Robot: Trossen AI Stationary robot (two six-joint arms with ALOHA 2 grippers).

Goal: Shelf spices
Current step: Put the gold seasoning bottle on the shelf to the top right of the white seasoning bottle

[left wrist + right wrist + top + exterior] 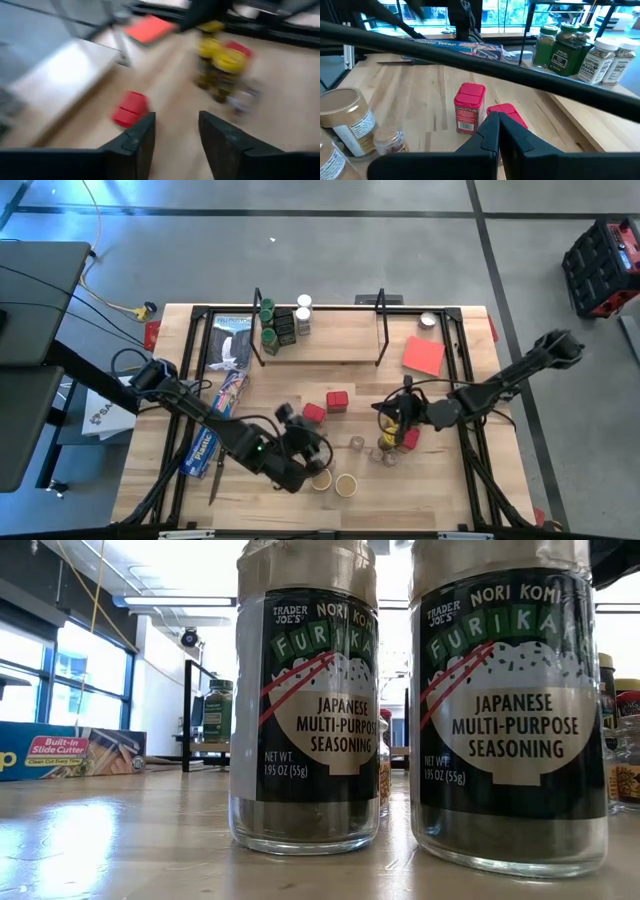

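- Two tan-lidded jars [334, 481] are seen on the worktop [440, 480] just beside the left claw [318, 452], not yet shelved; in the low view these appear to be the furikake seasoning jars.
- The left claw is seen part-open with nothing between its fingers [135, 145]; no jar is touched by it.
- Ahead of the left claw, two red tins [326, 406] are left on the worktop, both standing upright.
- The right claw [397, 418] is clenched shut and holds nothing; it hovers among a cluster of yellow-lidded jars [393, 435] and small clear jars [356, 443], none yet moved.
- Farther off, the shelf [320, 345] carries only a small group at its left end: green-lidded jars [268, 323] and white-lidded jars [303, 308].
- The task is judged barely begun: most spices remain on the worktop, and most of the shelf board is unfilled.
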